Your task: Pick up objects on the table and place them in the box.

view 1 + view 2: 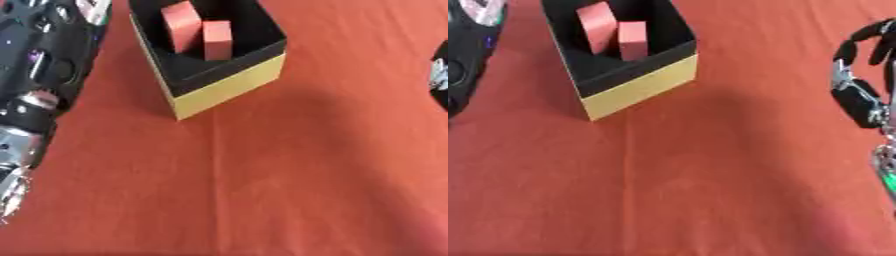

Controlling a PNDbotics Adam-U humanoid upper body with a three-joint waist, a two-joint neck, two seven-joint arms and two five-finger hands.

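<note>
A box (229, 86) with yellow outer walls and a black inside stands at the upper middle of the red cloth. Two pinkish-red blocks stand on end inside it: a taller one (179, 26) and a shorter one (217, 40) touching its right side. My left arm runs up the left edge, and my left hand (63, 20) lies beside the box's left wall, holding nothing that I can see. My right hand (859, 95) shows at the right edge, fingers up and relaxed, empty, well apart from the box.
The red tablecloth (289, 175) fills the view, with a fold line running down from the box's front corner. No loose objects show on the cloth in front of the box or to its right.
</note>
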